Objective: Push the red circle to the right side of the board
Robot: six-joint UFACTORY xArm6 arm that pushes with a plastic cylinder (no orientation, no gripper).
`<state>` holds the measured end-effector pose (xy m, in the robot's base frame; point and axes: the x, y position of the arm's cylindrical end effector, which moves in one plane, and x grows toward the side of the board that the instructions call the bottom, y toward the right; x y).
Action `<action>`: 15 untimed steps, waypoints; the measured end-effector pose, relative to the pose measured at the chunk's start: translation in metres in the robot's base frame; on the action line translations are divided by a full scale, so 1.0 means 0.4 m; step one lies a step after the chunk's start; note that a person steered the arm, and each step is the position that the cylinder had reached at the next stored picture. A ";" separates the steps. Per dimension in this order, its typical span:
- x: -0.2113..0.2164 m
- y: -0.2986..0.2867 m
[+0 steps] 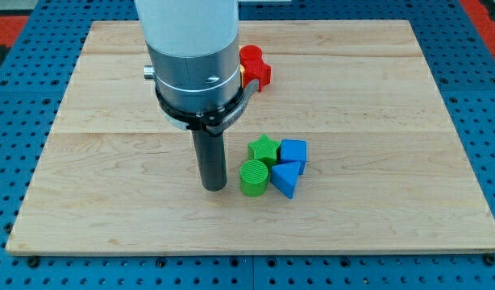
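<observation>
Arm: coming straight down from the view's top – a wide white and grey barrel (193,56) with a dark collar, upright over the middle of the board (376,97).
Rod: short, dark and vertical below the collar, no lean to it that I can see.
My tip (214,188): planted on the wood just left of centre, nearer the bottom edge than the top edge.
Tool state: a plain rod – nothing to spread or pinch, and it is holding nothing.
Red block (255,66): up near the top edge, close to the middle, just right of the barrel – a star, with the red circle behind it.
Tip to red block: well apart, with the red block further towards the top edge.
Green cylinder (253,177): just beside my tip on the right, whether they touch I cannot tell.
Green star (264,148): right behind the cylinder.
Blue cube (293,151): right of the star.
Blue triangle (286,178): right of the cylinder, in the same tight cluster.
</observation>
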<state>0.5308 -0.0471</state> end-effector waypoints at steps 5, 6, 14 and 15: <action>-0.262 -0.128; -0.271 -0.128; -0.435 -0.215; -0.534 -0.158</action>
<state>0.3174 -0.1103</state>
